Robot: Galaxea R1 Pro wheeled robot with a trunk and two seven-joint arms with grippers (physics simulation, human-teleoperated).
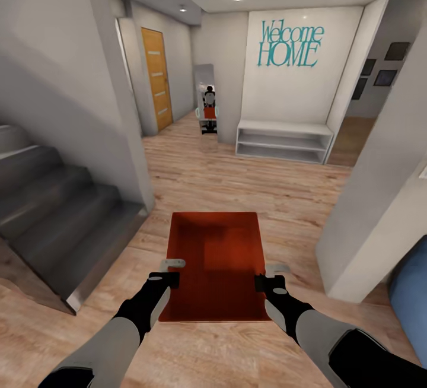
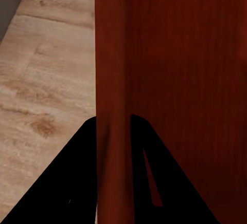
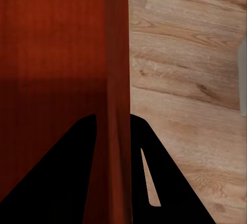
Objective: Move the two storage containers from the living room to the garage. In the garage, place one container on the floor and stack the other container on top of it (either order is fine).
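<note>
I carry one orange-red storage container (image 1: 216, 257) low in front of me over light wood planks, its open top facing up and nothing inside. My left gripper (image 1: 171, 272) is shut on its left wall, and my right gripper (image 1: 270, 275) is shut on its right wall. In the left wrist view the thin wall (image 2: 110, 80) runs between the two black fingers of the left gripper (image 2: 113, 126). The right wrist view has the opposite wall (image 3: 117, 54) pinched by the right gripper (image 3: 112, 124). The garage is out of view.
Grey stairs (image 1: 53, 210) rise at my left beside a white wall corner (image 1: 133, 156). A white pillar (image 1: 379, 198) and a blue sofa edge (image 1: 412, 311) stand at my right. Ahead lie wood floor (image 1: 237, 180), a white bench shelf (image 1: 283, 142) and an orange door (image 1: 157, 76).
</note>
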